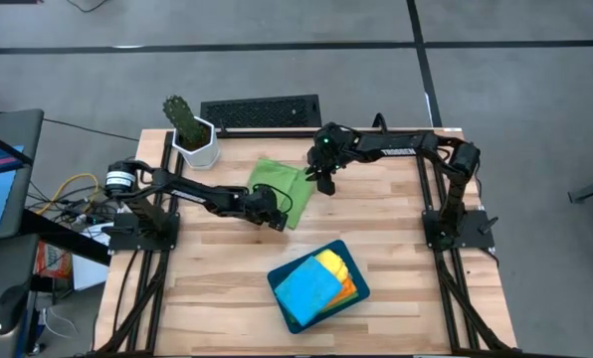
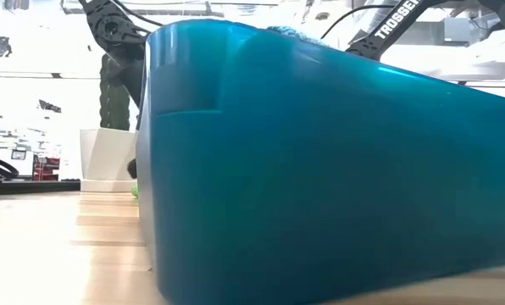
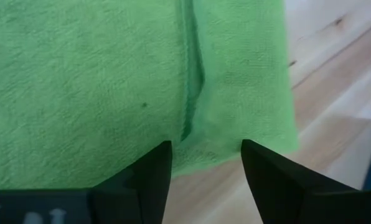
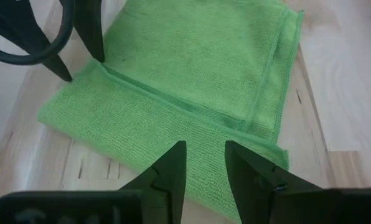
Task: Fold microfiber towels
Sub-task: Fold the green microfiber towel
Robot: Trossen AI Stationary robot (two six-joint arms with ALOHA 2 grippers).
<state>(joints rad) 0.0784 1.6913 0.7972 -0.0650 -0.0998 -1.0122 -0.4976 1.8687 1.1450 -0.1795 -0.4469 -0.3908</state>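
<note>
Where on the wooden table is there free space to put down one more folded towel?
Free: the bare wooden table left of the dark teal rectangular tray, and the right side between tray and right arm's base. Crowded: the far middle, where the green microfiber towel lies between the left gripper and right gripper, beside the white cactus pot.

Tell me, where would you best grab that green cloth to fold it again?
Probably at a corner of the green towel, coming from above. It lies flat, folded on the wooden table, so only its thin layered edges give the fingers something to pinch.
</note>
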